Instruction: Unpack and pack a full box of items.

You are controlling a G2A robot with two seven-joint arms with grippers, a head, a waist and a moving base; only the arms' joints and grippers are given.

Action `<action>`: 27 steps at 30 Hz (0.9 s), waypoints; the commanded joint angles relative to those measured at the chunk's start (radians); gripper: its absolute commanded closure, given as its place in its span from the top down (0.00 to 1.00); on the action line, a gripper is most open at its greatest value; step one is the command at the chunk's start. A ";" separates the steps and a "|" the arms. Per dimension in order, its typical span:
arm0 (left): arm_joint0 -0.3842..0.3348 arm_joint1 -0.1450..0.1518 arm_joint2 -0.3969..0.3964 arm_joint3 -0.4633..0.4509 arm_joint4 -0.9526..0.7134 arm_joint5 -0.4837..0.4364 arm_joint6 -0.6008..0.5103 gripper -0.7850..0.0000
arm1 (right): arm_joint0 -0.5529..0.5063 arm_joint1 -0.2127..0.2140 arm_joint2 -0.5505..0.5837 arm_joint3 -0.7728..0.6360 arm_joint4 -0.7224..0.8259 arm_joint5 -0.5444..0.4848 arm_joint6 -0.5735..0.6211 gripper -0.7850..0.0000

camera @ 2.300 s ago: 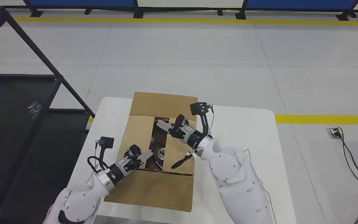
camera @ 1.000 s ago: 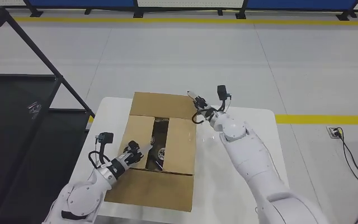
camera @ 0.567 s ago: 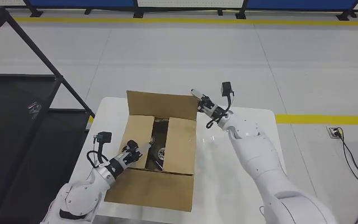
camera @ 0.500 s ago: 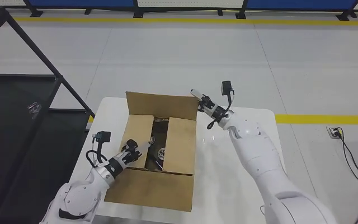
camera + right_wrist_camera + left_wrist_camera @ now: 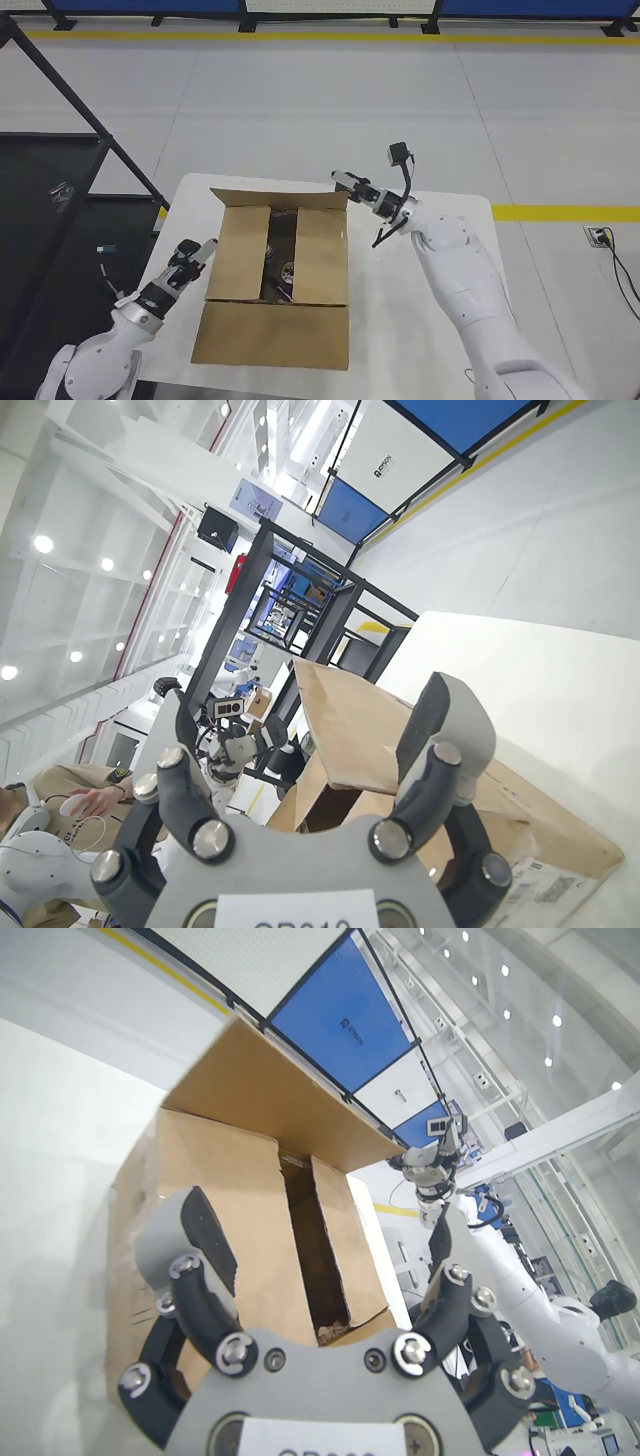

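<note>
A brown cardboard box (image 5: 272, 335) stands mid-table. Its far flap (image 5: 275, 198) is raised upright. Two inner flaps (image 5: 238, 255) (image 5: 322, 255) lie nearly flat, and the gap between them shows dark items (image 5: 282, 265). The near flap sticks out toward the front. My right gripper (image 5: 345, 182) is open at the far flap's right end; in the right wrist view the flap's (image 5: 350, 720) corner lies between the fingers (image 5: 440, 710), unclamped. My left gripper (image 5: 200, 250) is open and holds nothing, just off the box's left side and facing the box (image 5: 240, 1208).
The white table (image 5: 430, 300) has bare surface to the right of the box and a narrower strip to its left. A black metal frame (image 5: 70, 110) stands beyond the table's left edge. A yellow floor line (image 5: 565, 212) runs to the right.
The far flap has gone from lying flat outward to upright, with the right gripper at its corner. The left gripper has drawn back from the gap to the box's left side.
</note>
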 commanded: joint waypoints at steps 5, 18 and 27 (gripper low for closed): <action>0.084 0.013 -0.119 0.027 -0.038 -0.036 -0.097 1.00 | -0.060 0.018 0.003 -0.124 -0.001 0.023 0.024 1.00; 0.205 0.067 -0.219 0.075 -0.228 -0.260 -0.767 1.00 | -0.118 0.041 -0.047 -0.281 -0.054 0.120 0.056 1.00; 0.216 0.100 -0.175 0.066 -0.341 -0.268 -0.876 1.00 | -0.128 0.049 -0.079 -0.298 -0.049 0.144 0.035 1.00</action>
